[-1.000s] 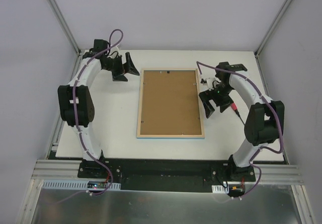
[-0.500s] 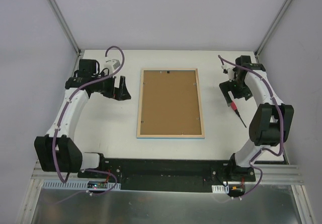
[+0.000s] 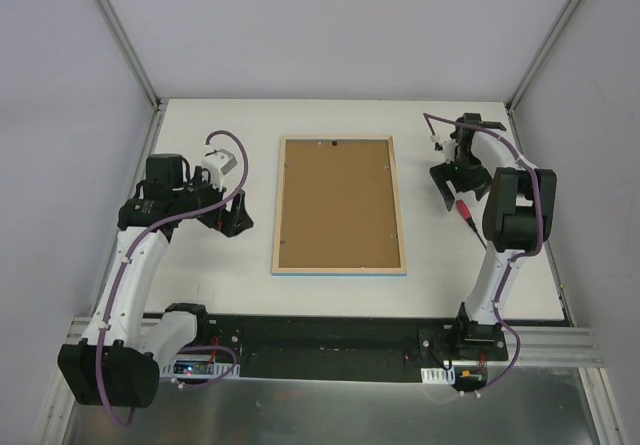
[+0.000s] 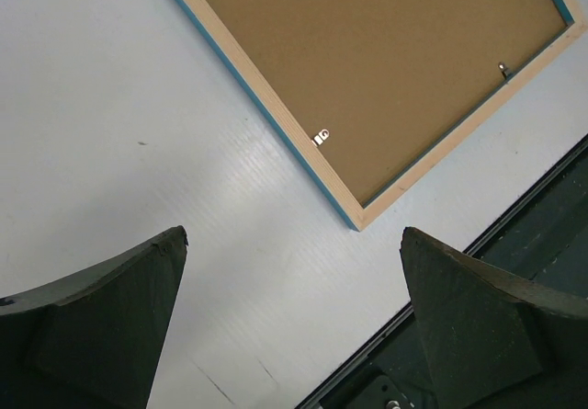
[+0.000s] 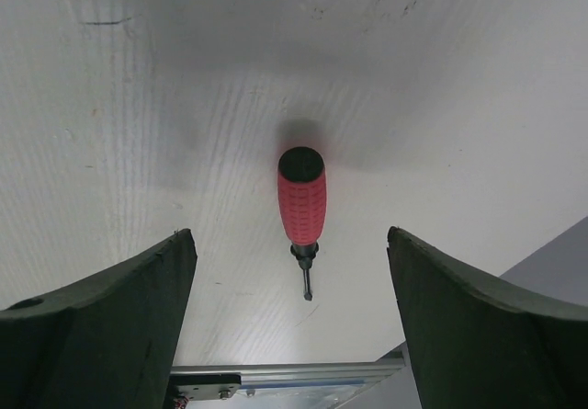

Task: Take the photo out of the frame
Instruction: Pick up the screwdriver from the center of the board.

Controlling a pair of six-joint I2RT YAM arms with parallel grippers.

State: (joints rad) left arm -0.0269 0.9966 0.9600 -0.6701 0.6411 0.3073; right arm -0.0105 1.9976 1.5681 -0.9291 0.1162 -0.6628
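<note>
Left arm stretched forward from a low elbow, left end effector angled inward and down, fingers spread wide, empty, right arm folded upright, right end effector pointing down, fingers spread wide, gripping nothing

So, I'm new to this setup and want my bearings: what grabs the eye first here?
The frame lies face down mid-table, its brown backing board filling the pale wood rim. To its right lies a red-handled screwdriver, with the open right gripper hovering above it.
</note>
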